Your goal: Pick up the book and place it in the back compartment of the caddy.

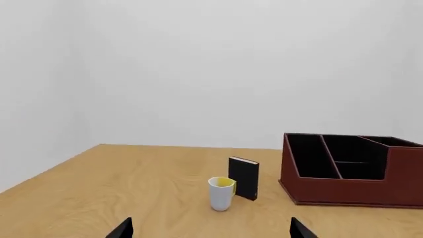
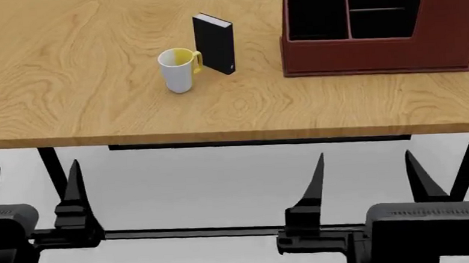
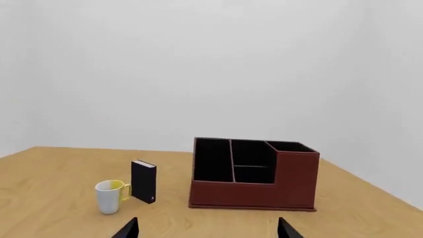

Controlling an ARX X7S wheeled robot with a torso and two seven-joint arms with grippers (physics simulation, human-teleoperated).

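closest to me, below the table's front edge, the left gripper [image 2: 32, 181] and the right gripper [image 2: 368, 172] sit low with their dark pointed fingers spread apart and nothing between them. neither touches the table or anything on it.

above them runs the front edge of the wooden table [image 2: 96, 102], a light top with swirling grain, carried on black legs [image 2: 51, 168] and a dark rail underneath. the floor under it is a pale grey.

a little way in from the edge stands a white mug [image 2: 178, 70] with a yellow inside and a yellow handle turned toward the book. the book [image 2: 213, 43] stands upright on the tabletop just behind and beside the mug, dark cover facing out, white pages showing along its top. whether handle and book touch i cannot tell.

to the right, apart from the book, sits the caddy [image 2: 375, 52], reddish-brown outside and black within, thin dividers splitting it into compartments. its right-hand part has a taller front wall. the book is not in it.

beyond the far edge of the table there are only plain white walls [image 1: 211, 69], meeting in a soft corner on the left.
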